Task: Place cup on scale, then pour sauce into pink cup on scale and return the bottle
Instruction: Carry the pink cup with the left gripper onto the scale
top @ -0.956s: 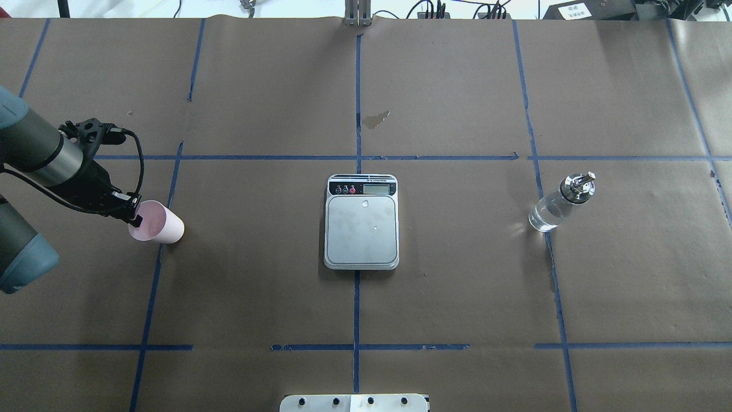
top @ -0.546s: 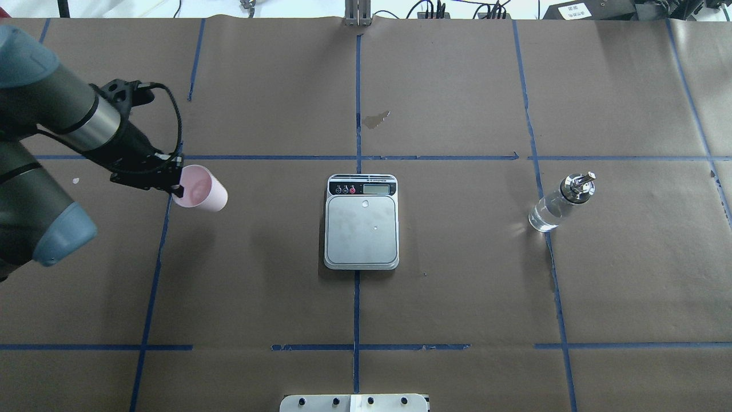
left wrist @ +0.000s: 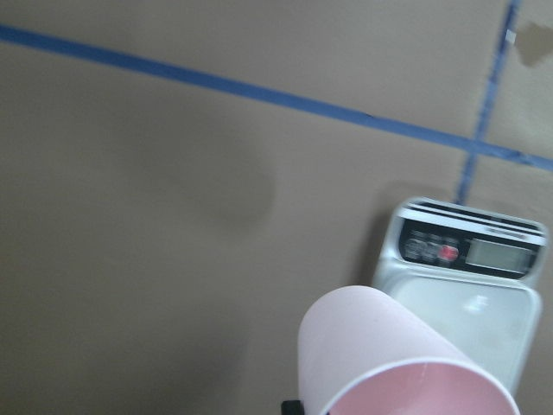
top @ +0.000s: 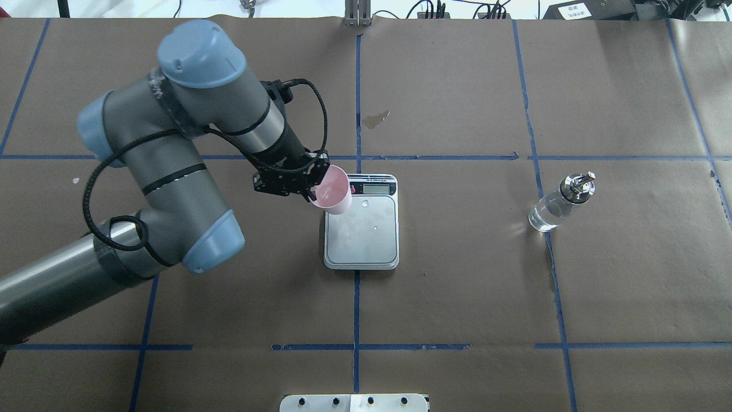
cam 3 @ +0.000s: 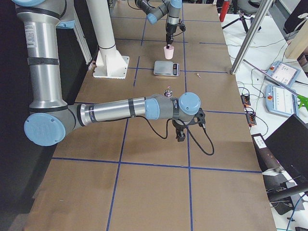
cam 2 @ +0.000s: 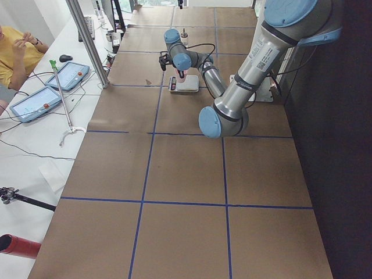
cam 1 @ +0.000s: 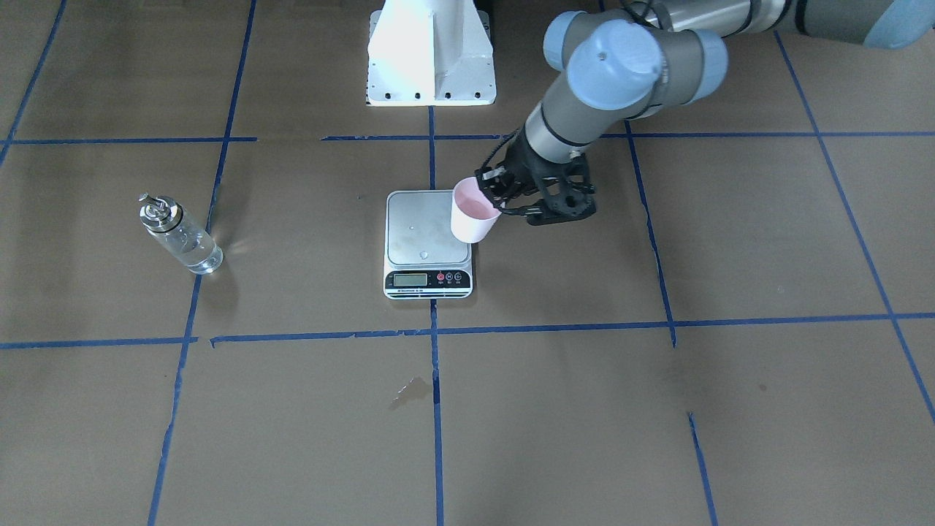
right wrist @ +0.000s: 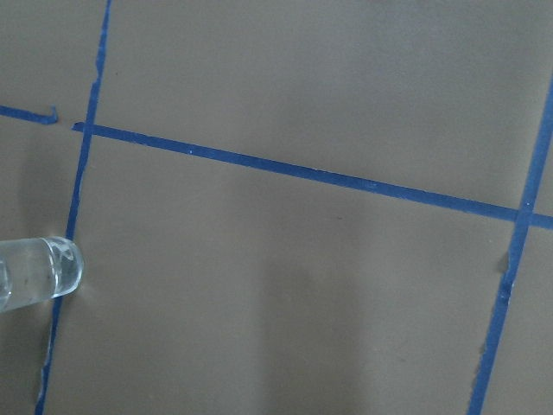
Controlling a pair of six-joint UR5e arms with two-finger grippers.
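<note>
**Front-facing.** Left gripper (cam 1: 498, 196) is clamped on the rim of the cup (cam 1: 473, 216). The cup hangs at the 2 o'clock corner of the scale (cam 1: 424, 232). A rim pinch probably keeps the fingers off the platform at set-down. Bottle (cam 1: 180, 237) stands at the scale's 9 o'clock, well apart, untouched.

**Overhead.** Cup is over the scale's 10 o'clock corner, tilted and partly covering the buttons. It looks airborne, not yet centred. Half a second ago it was well out at the scale's 9 o'clock; a second ago farther still, on the paper. Scale and bottle are unmoved.

**Exterior left.** Too small to add detail.

**Exterior right.** Right gripper (cam 3: 181, 133) hovers near the bottle, probably staged for the pour. Whether its fingers are apart or together, I cannot tell.

**Left wrist.** Cup mouth is at 6 o'clock, scale beyond at 3 o'clock.

**Right wrist.** Bottle base is at 9 o'clock. No fingers are visible.
</note>
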